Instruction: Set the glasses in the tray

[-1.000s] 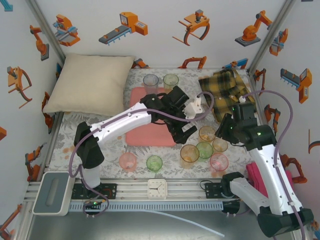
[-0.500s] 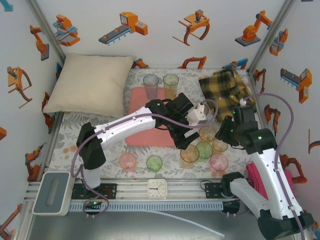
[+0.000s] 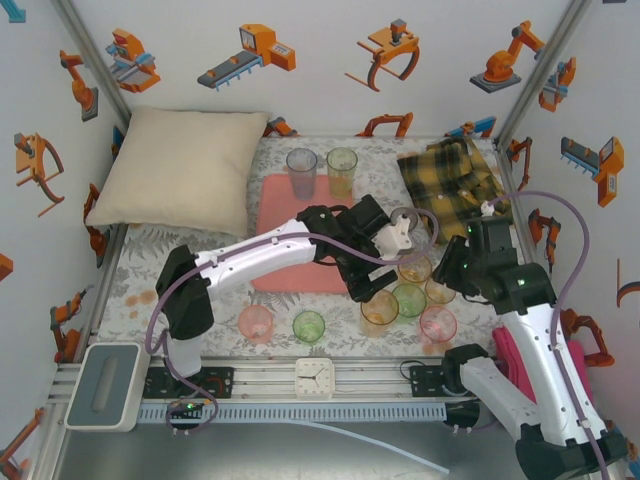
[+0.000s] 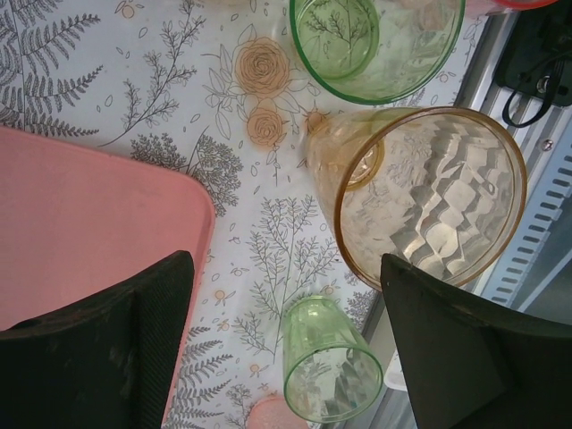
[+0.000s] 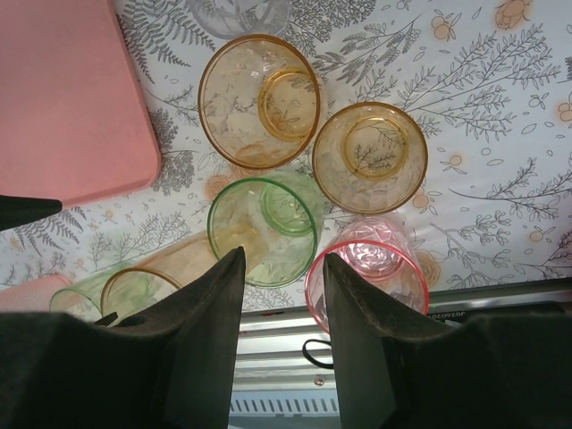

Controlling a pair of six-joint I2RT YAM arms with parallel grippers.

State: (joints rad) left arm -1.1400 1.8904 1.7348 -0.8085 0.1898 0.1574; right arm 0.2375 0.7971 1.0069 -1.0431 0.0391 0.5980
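Note:
The salmon-pink tray (image 3: 275, 200) lies mid-table, with a grey glass (image 3: 301, 165) and a green glass (image 3: 341, 162) upright at its far edge. Right of the tray is a cluster: orange glasses (image 3: 414, 268) (image 3: 440, 290) (image 3: 379, 308), a green one (image 3: 408, 299) and a pink one (image 3: 438, 323). A pink glass (image 3: 256, 322) and a green glass (image 3: 308, 326) stand near the front. My left gripper (image 3: 372, 283) (image 4: 286, 264) is open just off the tray's corner (image 4: 80, 241), its right finger at the rim of the orange glass (image 4: 429, 197). My right gripper (image 3: 455, 262) (image 5: 279, 264) hangs open above the green (image 5: 264, 228) and pink (image 5: 366, 268) glasses.
A cream pillow (image 3: 180, 165) fills the back left. A yellow plaid cloth (image 3: 450, 175) lies at the back right. A magenta cloth (image 3: 510, 350) sits by the right arm's base. A small clock (image 3: 314, 377) and a grey box (image 3: 105, 385) rest on the front rail.
My left arm has come down slightly, and its jaws have narrowed a little. The right arm has hardly moved.

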